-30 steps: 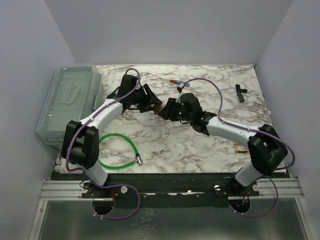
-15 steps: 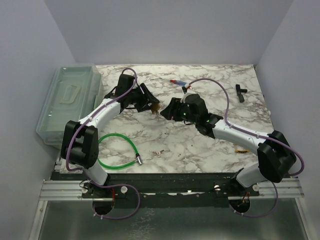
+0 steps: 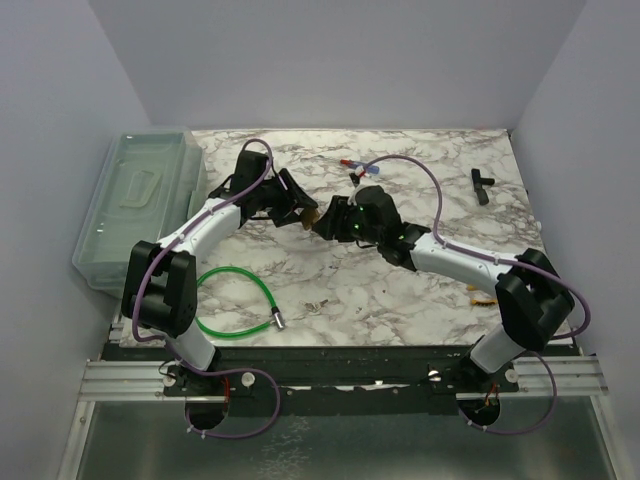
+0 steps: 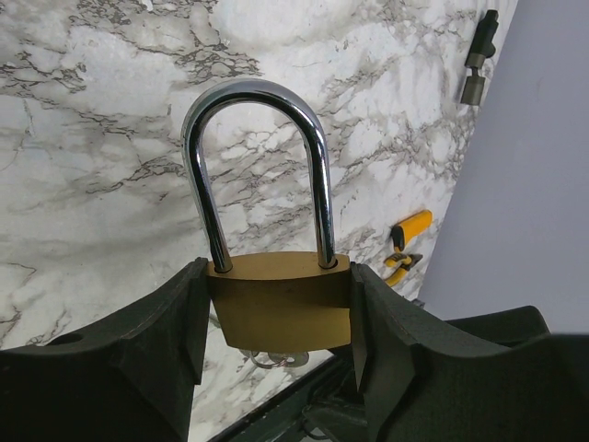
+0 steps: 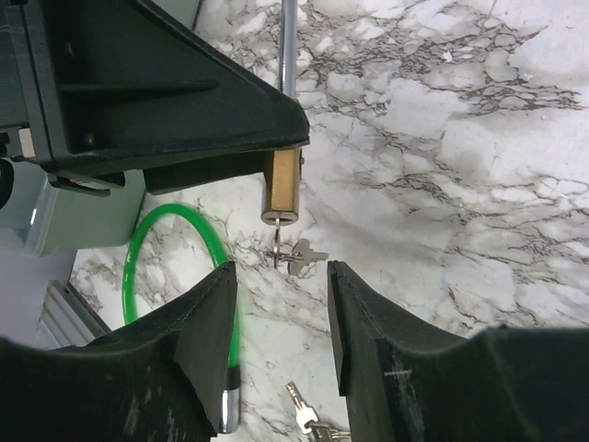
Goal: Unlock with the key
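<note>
Brass padlock point(image 4: 279, 308), shackle closed, body clamped between the fingers of the left gripper point(image 4: 276, 322) and held above the marble counter point(image 3: 400, 290). The key point(image 5: 293, 253) sits in the padlock's underside keyway with a second key hanging beside it on a ring. Right gripper point(image 5: 281, 322): jaws parted, holding nothing, just short of the key; spare keys point(image 5: 308, 419) and green cable point(image 3: 235, 300) lie on the counter.
</note>
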